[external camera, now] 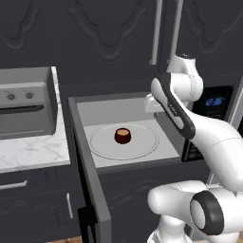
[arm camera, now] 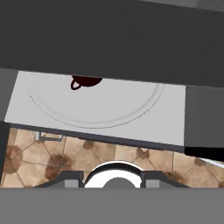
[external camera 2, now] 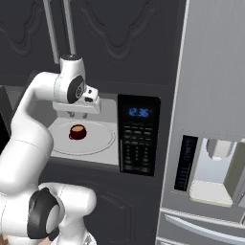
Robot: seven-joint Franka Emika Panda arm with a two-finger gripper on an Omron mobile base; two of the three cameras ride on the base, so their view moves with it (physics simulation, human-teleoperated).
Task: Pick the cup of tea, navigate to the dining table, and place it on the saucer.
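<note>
**Cup not yet gripped — tight opening, easy spill**

The cup of tea point(external camera: 122, 135) sits mid-frame in the left base view, on the pale turntable plate point(external camera: 147, 142) inside the open microwave point(external camera: 109, 107). Your gripper point(external camera 2: 79, 115) hangs just at the opening, straight above the cup in the right base view, apart from it. The jaws stand open and empty. Risks: the hand clips the roof or the open door point(external camera: 90, 190) going in; a nudge slides the cup or slops tea; the handle point(arm camera: 75, 85) blocks a clean grip.
</note>
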